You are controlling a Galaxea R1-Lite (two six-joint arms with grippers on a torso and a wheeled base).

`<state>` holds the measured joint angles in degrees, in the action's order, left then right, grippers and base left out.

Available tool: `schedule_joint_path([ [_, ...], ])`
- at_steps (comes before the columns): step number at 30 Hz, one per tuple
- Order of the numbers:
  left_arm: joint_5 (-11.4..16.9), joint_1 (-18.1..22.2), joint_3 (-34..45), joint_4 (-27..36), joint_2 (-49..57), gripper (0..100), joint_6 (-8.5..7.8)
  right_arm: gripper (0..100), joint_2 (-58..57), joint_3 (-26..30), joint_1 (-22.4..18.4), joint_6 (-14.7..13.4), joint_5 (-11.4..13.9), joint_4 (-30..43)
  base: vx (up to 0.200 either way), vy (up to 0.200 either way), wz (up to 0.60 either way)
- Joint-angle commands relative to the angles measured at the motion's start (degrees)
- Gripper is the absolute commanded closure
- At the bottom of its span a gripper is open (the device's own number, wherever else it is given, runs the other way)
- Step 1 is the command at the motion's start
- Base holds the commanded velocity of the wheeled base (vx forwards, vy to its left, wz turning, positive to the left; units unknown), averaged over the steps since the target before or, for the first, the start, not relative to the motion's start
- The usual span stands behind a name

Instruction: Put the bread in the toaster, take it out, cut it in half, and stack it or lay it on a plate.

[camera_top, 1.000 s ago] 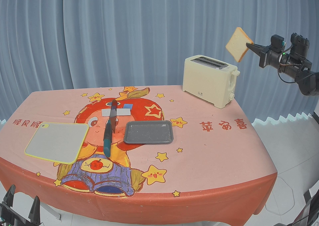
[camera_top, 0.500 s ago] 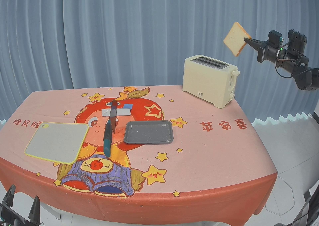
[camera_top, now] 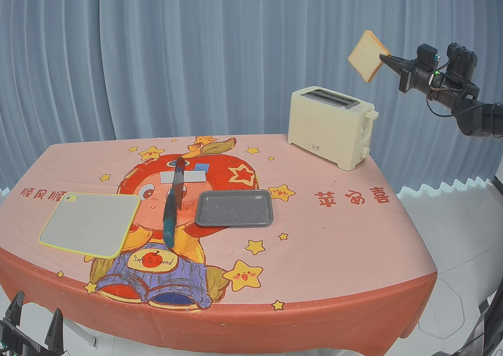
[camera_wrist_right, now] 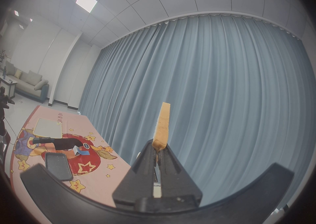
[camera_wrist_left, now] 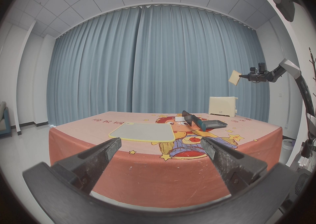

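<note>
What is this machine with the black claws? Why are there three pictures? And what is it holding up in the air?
It is a robot with two arms, and each arm ends in a claw called a gripper. One picture comes from a camera on its head, looking down at the table with the pink cartoon cloth. The other two come from cameras on its wrists, so you see each gripper up close. The right gripper is shut on a slice of white bread with a brown crust, held in the air higher than the cream-coloured toaster. The left gripper is open and empty, low in front of the table. On the table lie a grey cutting board with a yellow rim, a knife with a teal handle and a dark grey rectangular tray.
</note>
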<state>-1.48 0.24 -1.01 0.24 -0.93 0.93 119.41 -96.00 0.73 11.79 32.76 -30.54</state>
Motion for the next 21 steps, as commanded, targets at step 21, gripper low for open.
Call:
schedule_joint_path([
  [21,0.0,0.0,1.0,0.0,0.9,0,-0.05,100,9.6,-12.2,-0.6,-0.5,3.3,3.7,0.0,0.0,0.0],
])
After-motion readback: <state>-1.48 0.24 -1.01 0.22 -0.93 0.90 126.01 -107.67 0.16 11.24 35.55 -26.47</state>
